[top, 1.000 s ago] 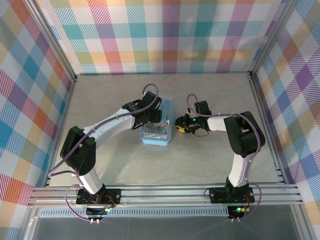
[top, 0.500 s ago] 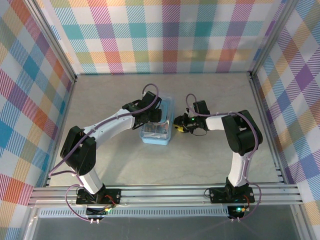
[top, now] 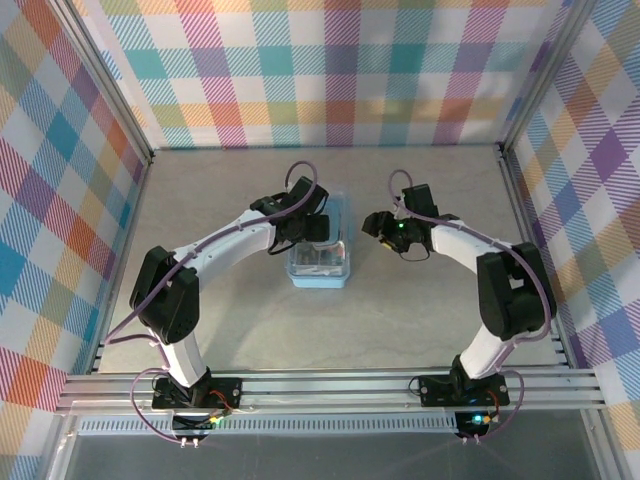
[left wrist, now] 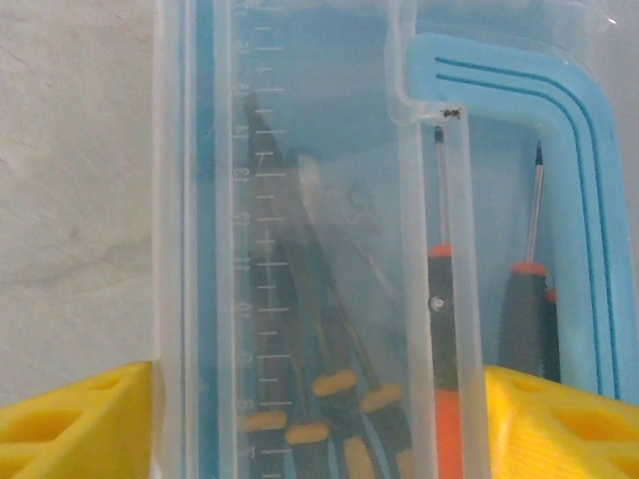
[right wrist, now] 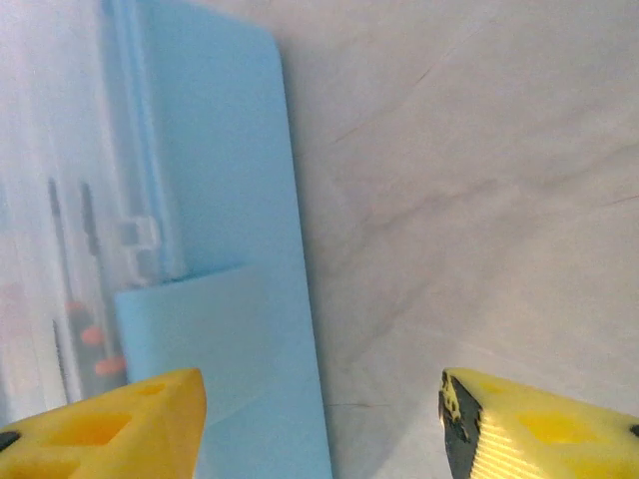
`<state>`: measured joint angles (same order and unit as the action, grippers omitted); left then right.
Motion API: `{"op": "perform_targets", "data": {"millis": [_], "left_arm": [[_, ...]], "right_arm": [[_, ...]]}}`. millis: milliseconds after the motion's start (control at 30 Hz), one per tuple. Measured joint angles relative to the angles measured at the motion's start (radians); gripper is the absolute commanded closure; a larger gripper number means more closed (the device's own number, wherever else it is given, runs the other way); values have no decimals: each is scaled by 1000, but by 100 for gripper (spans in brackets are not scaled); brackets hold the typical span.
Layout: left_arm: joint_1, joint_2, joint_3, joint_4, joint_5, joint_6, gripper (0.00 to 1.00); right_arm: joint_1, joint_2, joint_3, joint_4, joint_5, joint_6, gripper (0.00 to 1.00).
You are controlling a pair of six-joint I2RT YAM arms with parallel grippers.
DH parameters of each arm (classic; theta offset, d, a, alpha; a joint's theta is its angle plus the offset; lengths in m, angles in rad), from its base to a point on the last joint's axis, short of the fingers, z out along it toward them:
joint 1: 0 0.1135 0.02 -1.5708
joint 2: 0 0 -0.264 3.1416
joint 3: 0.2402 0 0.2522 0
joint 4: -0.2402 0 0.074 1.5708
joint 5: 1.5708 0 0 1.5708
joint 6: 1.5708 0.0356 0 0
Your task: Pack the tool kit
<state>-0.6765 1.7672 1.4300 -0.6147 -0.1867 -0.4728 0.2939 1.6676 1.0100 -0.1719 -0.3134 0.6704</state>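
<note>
The tool kit's light-blue box [top: 320, 265] lies at mid-table with its clear lid [left wrist: 319, 200] down over it. Through the lid I see slim black-and-orange screwdrivers [left wrist: 524, 309] lying lengthwise in the box. My left gripper [top: 312, 228] hangs over the box's far end, open. In the left wrist view the left gripper [left wrist: 319, 429] has one yellow fingertip [left wrist: 75, 424] just outside the box's edge and the other over the box. My right gripper [top: 375, 226] stands open to the right of the box. In the right wrist view the right gripper [right wrist: 319, 419] is empty, with bare table and the box's blue edge [right wrist: 230, 249] between its fingers.
Plaid walls [top: 330, 70] close in the back and both sides. An aluminium rail [top: 330, 390] with the arm bases runs along the near edge. Bare grey table [top: 330, 335] lies in front of the box.
My right gripper has drawn back from the box's right side, a little way up and to the right, and opened. The left jaws have widened. The box has shifted slightly to the right.
</note>
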Motion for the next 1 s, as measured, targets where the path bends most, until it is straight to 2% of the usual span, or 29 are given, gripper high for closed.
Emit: {"op": "perform_targets", "data": {"millis": [67, 167, 233, 300, 367, 467, 567, 733, 800, 900, 1000], "left_arm": [[-8, 8, 0, -8, 43, -26, 2], [-16, 11, 9, -21, 89, -46, 0], [-20, 11, 34, -50, 100, -42, 0], [-20, 8, 61, -83, 100, -29, 0], [-20, -11, 80, -101, 90, -8, 0], [-25, -107, 87, -119, 39, 29, 0], [-34, -279, 44, -79, -26, 74, 0], [-62, -700, -288, 116, -138, 101, 0], [-63, -819, -429, 172, -208, 99, 0], [-61, -922, -616, 246, -366, 98, 0], [-42, -974, -806, 375, -454, 197, 0]], "right_arm": [[-12, -26, 0, -38, 33, -21, 35], [-28, -64, 0, -82, 66, -44, 34], [-32, -101, -2, -107, 82, -59, 29], [-32, -147, -3, -129, 94, -71, 21], [-32, -207, -3, -149, 105, -87, 1], [-32, -327, -3, -165, 112, -121, 1], [-29, -465, -3, -171, 116, -140, 1], [-6, -717, -75, -116, 143, -131, 1], [8, -778, -130, -91, 171, -151, 1], [18, -798, -182, -89, 228, -216, 1], [18, -772, -251, -41, 282, -337, 1]]}}
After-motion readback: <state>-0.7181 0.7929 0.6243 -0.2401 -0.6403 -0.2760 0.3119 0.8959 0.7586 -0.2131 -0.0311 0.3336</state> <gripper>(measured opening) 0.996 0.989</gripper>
